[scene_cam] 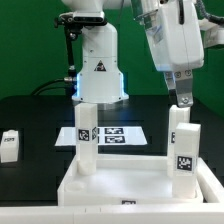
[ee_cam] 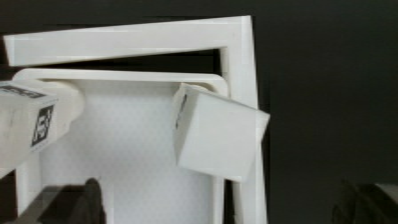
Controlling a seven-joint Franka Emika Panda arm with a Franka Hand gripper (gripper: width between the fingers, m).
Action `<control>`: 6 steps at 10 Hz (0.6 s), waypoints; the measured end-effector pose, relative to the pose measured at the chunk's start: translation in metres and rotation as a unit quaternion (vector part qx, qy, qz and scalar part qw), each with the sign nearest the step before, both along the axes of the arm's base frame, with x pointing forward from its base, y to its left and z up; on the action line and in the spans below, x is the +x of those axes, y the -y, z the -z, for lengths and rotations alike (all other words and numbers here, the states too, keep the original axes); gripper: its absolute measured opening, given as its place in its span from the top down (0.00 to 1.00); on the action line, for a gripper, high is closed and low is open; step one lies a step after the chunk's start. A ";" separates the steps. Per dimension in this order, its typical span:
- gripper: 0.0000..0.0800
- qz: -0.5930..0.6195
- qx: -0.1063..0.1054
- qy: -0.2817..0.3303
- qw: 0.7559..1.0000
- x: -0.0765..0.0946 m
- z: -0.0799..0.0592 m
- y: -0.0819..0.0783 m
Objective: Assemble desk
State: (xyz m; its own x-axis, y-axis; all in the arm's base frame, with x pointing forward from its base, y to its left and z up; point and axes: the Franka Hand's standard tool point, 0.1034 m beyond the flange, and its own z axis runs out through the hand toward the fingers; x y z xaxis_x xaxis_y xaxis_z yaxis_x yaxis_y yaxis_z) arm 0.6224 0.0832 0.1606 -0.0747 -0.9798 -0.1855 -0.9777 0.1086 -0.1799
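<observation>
The white desk top (scene_cam: 130, 187) lies at the front of the table with its raised rim up. Three white legs with marker tags stand upright in it: one at the exterior view's left (scene_cam: 87, 135) and two at its right (scene_cam: 182, 142). My gripper (scene_cam: 183, 99) hangs just above one right leg's upper end, apart from it. In the wrist view one right leg (ee_cam: 226, 140) is seen end-on over the desk top (ee_cam: 125, 130), and the left leg (ee_cam: 25, 118) is at the edge. My gripper (ee_cam: 222, 210) is open and empty, its dark fingertips (ee_cam: 71, 205) wide apart.
A fourth loose white leg (scene_cam: 9, 146) lies on the black table at the exterior view's left. The marker board (scene_cam: 112, 135) lies flat behind the desk top. The robot's white base (scene_cam: 98, 70) stands at the back.
</observation>
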 end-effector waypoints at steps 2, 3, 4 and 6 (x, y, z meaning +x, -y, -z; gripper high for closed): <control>0.19 -0.019 -0.004 0.003 1.000 -0.001 0.001 0.001; 0.19 -0.077 -0.013 0.011 0.997 -0.010 -0.001 0.009; 0.19 -0.134 -0.019 0.018 0.991 -0.027 -0.005 0.023; 0.19 -0.229 -0.026 0.029 0.973 -0.052 -0.016 0.054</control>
